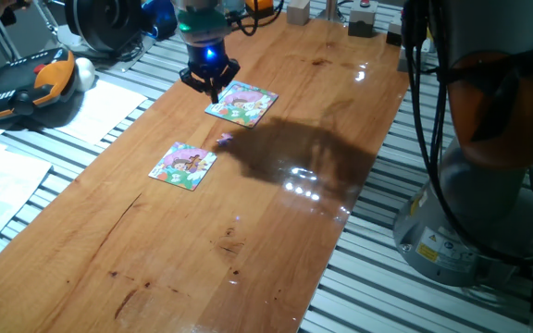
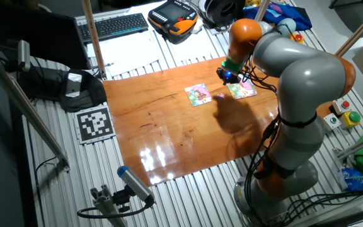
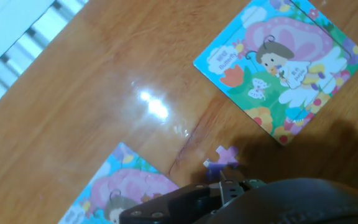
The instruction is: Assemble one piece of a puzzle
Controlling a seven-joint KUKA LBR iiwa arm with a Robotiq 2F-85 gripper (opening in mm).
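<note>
The piece (image 3: 222,160) is tiny, a lilac-purple bit of jigsaw with knobby, cross-like edges, lying flat on the bare wood of the counter (image 1: 248,240). In the one fixed view it's just a purple speck (image 1: 223,140) between the two square puzzles, a bit nearer the far one, touching neither. From the other fixed view it shows as a small dot (image 2: 220,96) in the same gap.

The puzzle (image 1: 184,166) is the square nearer the camera in the one fixed view: green-ish edges, blue corner, a pink-purple cartoon figure in the middle, flat on the counter. In the hand view only its corner shows at the bottom edge (image 3: 120,186), partly behind the dark hand hardware. The other square puzzle (image 1: 241,102) (lilac and white, a little girl with butterfly wings, flowers around) sits further up the counter; in the hand view it's top right (image 3: 278,62).

The pincer (image 1: 212,85) hangs over the tiny piece between the puzzles with a blue light glowing above it, nothing visibly held. The fingers are together, just a dark blob from here.

A dark shadow of the arm falls across the wood next to the piece.
</note>
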